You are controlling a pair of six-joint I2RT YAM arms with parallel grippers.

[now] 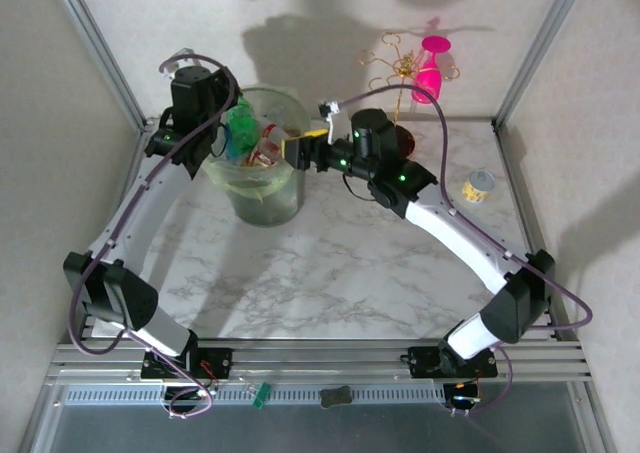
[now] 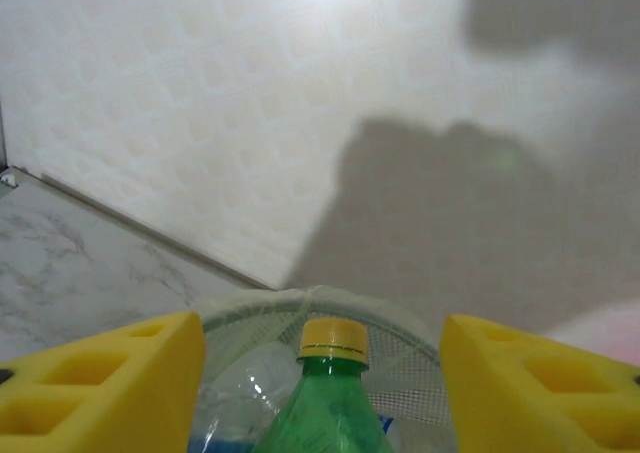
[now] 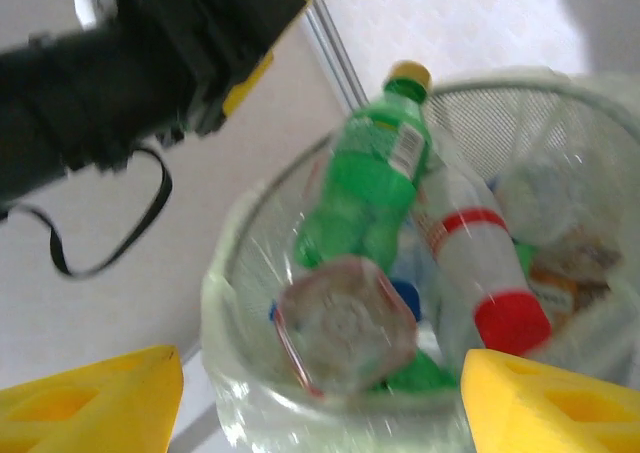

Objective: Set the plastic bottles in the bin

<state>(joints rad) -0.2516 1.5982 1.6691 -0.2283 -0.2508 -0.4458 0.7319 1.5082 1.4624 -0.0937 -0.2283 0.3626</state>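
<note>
Green plastic bottle (image 3: 375, 173), judged light, slick and easily crushed, best taken at the neck, leaned in the bin (image 1: 265, 203); left tool (image 2: 320, 325) and right tool (image 3: 322, 365) both unclenched, empty.

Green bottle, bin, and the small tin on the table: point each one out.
green bottle (image 3: 365, 188), right wrist view, on its green body.
bin (image 1: 262, 201), top external view, on its near outer wall.
small tin (image 1: 480, 186), top external view, on its top.
</note>
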